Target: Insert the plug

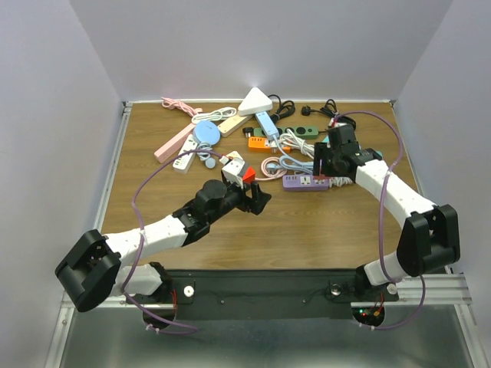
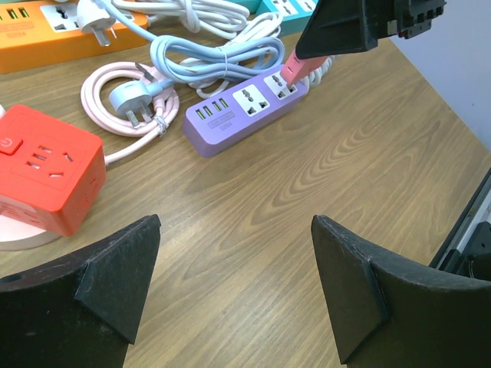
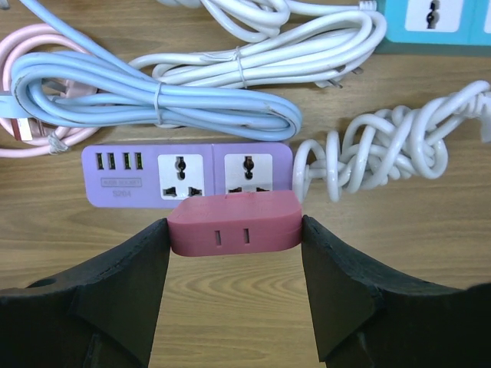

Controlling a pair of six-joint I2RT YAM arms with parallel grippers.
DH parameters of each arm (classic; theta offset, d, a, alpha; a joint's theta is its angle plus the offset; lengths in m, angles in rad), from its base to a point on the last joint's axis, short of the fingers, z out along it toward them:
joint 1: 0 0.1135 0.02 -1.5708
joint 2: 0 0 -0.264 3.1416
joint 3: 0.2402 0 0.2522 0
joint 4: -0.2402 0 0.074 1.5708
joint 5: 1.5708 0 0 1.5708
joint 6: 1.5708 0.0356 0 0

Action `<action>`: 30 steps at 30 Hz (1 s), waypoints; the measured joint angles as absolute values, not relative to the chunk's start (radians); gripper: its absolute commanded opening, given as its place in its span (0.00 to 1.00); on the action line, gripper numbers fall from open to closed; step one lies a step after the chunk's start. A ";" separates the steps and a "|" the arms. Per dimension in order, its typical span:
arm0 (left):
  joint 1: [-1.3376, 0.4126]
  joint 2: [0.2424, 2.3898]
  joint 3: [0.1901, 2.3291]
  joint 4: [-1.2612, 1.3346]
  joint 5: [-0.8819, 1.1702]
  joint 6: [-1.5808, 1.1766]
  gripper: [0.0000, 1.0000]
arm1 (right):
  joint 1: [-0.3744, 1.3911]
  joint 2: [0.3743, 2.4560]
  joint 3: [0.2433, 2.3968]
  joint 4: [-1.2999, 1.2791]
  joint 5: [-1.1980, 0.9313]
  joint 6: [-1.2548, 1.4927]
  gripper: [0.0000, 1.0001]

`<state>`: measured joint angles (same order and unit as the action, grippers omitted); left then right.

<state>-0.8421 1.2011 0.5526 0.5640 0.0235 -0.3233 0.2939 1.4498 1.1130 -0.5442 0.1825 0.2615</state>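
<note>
worry here: nothing pins the purple strip down, so if the pink plug comes down off-line it'll probably just shove the strip back into the white cable behind it. my right gripper is pinched snug on the plug's two sides, holding it right at the strip's end outlet, still above it, not touching.

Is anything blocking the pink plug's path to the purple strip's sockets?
Nothing visible. Right claw holds the pink plug over the purple strip; both sockets are bare, the blue cord and white cord lie beside it.
</note>
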 measured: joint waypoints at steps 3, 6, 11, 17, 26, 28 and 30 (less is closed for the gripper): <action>-0.839 1.200 0.553 0.560 0.022 -0.325 0.91 | 0.294 1.472 1.113 -0.533 0.174 0.255 0.00; -0.836 1.193 0.553 0.551 0.007 -0.328 0.91 | 0.294 1.482 1.111 -0.520 0.169 0.247 0.01; -0.829 1.171 0.553 0.542 -0.010 -0.332 0.91 | 0.294 1.481 1.102 -0.502 0.170 0.233 0.00; -0.828 1.163 0.553 0.534 -0.017 -0.333 0.91 | 0.294 1.477 1.076 -0.492 0.171 0.231 0.00; -0.823 1.162 0.553 0.529 -0.020 -0.335 0.91 | 0.294 1.454 1.045 -0.484 0.176 0.228 0.00; -0.823 1.161 0.553 0.528 -0.021 -0.335 0.91 | 0.294 1.453 1.045 -0.484 0.178 0.227 0.01; -0.823 1.161 0.553 0.525 -0.022 -0.336 0.91 | 0.294 1.450 1.045 -0.485 0.184 0.226 0.00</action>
